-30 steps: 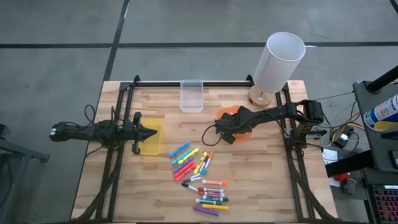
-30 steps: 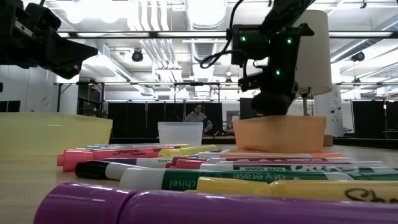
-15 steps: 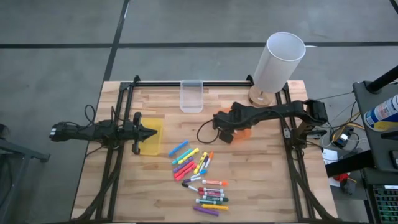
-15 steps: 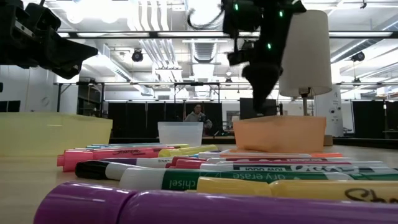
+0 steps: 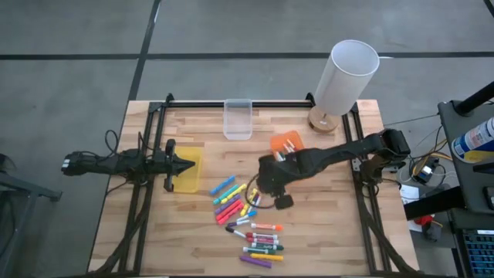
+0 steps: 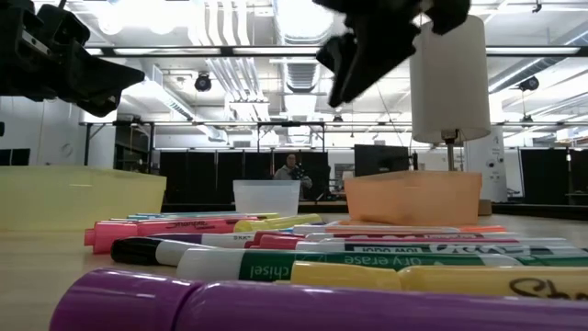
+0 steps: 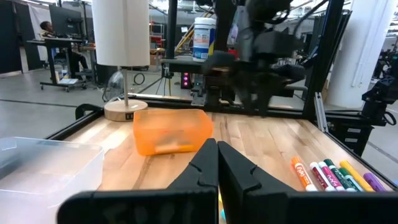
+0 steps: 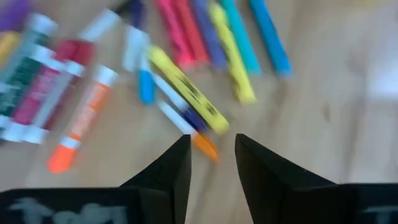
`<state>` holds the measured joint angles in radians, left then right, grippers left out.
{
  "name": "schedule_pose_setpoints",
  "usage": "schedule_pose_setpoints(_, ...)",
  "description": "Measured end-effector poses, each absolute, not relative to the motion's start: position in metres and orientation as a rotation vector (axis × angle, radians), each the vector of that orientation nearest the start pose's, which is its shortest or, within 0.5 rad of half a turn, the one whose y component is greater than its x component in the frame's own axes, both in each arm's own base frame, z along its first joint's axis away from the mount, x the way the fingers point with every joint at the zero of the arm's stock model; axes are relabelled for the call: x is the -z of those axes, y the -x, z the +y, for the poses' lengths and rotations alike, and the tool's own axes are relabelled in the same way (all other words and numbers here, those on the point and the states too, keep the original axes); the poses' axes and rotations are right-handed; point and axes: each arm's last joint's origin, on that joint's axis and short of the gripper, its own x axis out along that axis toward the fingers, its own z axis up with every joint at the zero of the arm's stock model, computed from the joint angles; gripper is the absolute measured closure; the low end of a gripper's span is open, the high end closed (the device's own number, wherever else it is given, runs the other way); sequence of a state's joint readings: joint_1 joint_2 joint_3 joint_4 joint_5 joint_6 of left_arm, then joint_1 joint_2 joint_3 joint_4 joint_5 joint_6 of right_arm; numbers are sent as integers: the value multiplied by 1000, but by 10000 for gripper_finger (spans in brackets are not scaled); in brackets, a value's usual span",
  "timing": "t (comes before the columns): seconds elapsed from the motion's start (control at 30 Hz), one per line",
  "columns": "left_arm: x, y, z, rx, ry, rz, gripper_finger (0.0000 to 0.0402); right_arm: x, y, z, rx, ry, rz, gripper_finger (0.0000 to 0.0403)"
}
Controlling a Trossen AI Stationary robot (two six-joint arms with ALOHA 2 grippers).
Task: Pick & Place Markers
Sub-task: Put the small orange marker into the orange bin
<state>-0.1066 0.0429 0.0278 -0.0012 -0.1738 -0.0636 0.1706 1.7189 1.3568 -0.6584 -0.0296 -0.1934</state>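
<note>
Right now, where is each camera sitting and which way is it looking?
High view: above, looking straight down; both arms show.
Low view: tabletop height, looking across the markers; the right arm hangs overhead.
Left wrist view: behind the shut left gripper, facing the orange bin.
Right wrist view: behind the open right gripper, looking down.
Shared: the orange bin.

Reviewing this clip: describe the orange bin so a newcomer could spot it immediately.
Start at the tall white lamp at the table's far right corner. Just in front of its wooden base sits the orange bin, with something pale inside. It is the only orange container; the others are clear and yellow.
</note>
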Motion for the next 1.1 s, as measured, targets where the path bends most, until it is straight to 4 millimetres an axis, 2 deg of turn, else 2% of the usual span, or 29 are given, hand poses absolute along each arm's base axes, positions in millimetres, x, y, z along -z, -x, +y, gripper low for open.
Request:
schedule_pose_setpoints(0.13,-170,-98,-5,-68,61,14,401,-250,-357,76,-344,298,937,289)
schedule_pose_setpoints(0.37,-170,-98,-5,-68,61,14,401,-241,-369,79,-359,319,864,292)
schedule_pose_setpoints(0.7,-169,-99,-6,-68,60,20,401,-189,-379,82,-422,417,1009,305)
schedule_pose_setpoints(1.1,-169,-99,-6,-68,61,21,401,-154,-382,75,-366,507,1157,322)
